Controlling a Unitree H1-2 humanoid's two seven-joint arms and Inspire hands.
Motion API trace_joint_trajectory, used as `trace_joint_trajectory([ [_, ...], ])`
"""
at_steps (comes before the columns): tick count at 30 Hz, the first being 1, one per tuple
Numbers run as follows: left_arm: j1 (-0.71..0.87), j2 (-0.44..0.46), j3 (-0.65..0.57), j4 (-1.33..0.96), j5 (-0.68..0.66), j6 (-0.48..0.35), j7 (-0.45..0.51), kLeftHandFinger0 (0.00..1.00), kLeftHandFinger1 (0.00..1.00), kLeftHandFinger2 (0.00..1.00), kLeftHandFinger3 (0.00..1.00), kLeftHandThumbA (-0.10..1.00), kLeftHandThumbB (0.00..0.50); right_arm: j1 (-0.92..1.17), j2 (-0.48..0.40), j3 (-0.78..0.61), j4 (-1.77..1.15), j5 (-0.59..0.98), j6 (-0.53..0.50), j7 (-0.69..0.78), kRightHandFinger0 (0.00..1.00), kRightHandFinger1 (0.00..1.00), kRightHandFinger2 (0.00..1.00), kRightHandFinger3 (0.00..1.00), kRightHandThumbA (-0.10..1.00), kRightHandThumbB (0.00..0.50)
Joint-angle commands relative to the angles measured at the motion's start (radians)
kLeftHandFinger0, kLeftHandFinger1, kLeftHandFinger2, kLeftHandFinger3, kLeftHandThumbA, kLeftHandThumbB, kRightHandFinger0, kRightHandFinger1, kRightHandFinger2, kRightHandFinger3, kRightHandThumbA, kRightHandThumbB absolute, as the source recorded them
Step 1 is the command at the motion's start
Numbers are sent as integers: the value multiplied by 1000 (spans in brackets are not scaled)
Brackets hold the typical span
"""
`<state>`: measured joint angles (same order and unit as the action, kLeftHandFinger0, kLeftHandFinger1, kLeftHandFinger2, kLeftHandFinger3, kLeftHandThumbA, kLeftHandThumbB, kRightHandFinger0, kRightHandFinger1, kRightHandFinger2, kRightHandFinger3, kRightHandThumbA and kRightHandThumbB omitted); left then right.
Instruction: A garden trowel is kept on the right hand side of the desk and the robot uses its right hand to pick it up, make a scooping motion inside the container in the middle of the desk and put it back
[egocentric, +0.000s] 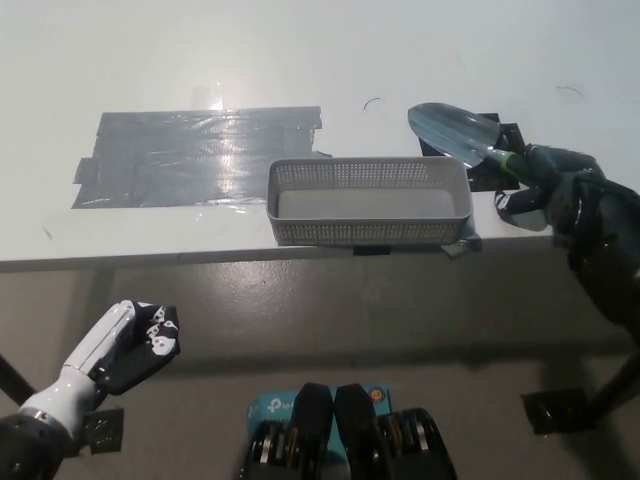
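Open at the trowel's handle, the black right hand sits at the desk's right edge, its arm coming in from the lower right. The shiny blade points up and left, just beside the far right corner of the basket. The white left hand hangs low at the left, below the desk; it is closed.

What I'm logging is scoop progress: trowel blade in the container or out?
Out: the trowel, at the open right robot hand, is right of the container, clear of its rim.
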<state>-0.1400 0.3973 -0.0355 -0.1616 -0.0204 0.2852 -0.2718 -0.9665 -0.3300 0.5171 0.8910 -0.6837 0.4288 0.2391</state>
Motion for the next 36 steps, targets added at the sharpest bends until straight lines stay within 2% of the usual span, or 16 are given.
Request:
trace_joint_trajectory([
  [1,-34,14,-1,-18,-2,-18,-19,0,0,0,18,54,500,-49,19,25,26,-35,-4,-39,1000,1000,1000,1000,557,461],
  [4,-28,16,-1,-20,-2,-23,-22,0,0,0,28,38,500,-71,29,42,36,-37,-6,-20,1000,1000,1000,1000,501,431],
  [6,-22,20,2,-34,3,-17,-21,0,0,0,45,41,500,-116,31,81,93,-43,10,90,1000,1000,1000,1000,252,343],
  [8,-22,25,9,-40,1,-20,-21,0,0,0,36,13,500,-160,8,178,172,-94,-29,222,754,1000,1000,1000,16,313],
  [9,-23,26,10,-41,1,-22,-22,0,0,0,36,10,500,-168,1,207,190,-107,-42,243,619,939,1000,1000,14,320],
  [12,-19,34,12,-48,10,-27,-19,0,0,0,35,11,500,-211,-21,345,245,-183,-93,395,701,812,1000,1000,65,201],
  [13,-20,36,12,-51,13,-27,-19,0,0,0,33,12,500,-200,-48,366,189,-195,-91,395,405,526,907,1000,46,233],
  [15,-19,38,12,-54,13,-24,-21,0,0,0,17,4,500,-170,-95,399,113,-211,-106,367,188,280,529,1000,-36,273],
  [18,-26,44,13,-58,6,-24,-29,0,0,0,11,-12,500,-226,-41,448,285,-208,-86,523,70,110,403,1000,148,106],
  [20,-29,51,11,-69,5,-9,-35,0,0,0,0,-46,500,-216,-50,473,286,-209,-119,542,89,114,607,1000,255,70],
  [26,-45,56,15,-65,-11,-30,-48,0,0,0,0,-38,500,-198,-17,480,343,-186,-96,549,0,0,559,1000,74,55],
  [30,-45,56,16,-69,-21,-26,-56,0,0,0,0,-68,500,-168,-31,479,291,-177,-128,516,16,53,534,990,8,108],
  [31,-46,56,16,-64,-24,-36,-59,0,0,0,0,-44,500,-135,-44,475,251,-181,-153,414,81,124,397,883,-17,209],
  [32,-46,57,16,-66,-25,-31,-60,0,0,0,0,-63,500,-107,-46,457,235,-185,-131,305,15,24,269,951,-78,275],
  [35,-47,58,16,-67,-28,-31,-65,0,0,0,0,-90,500,-47,-48,395,206,-174,-132,114,0,26,201,1000,-100,200],
  [36,-49,59,14,-62,-24,-37,-65,0,0,0,0,-91,500,-16,-43,355,202,-149,-155,38,0,105,307,1000,-100,123],
])
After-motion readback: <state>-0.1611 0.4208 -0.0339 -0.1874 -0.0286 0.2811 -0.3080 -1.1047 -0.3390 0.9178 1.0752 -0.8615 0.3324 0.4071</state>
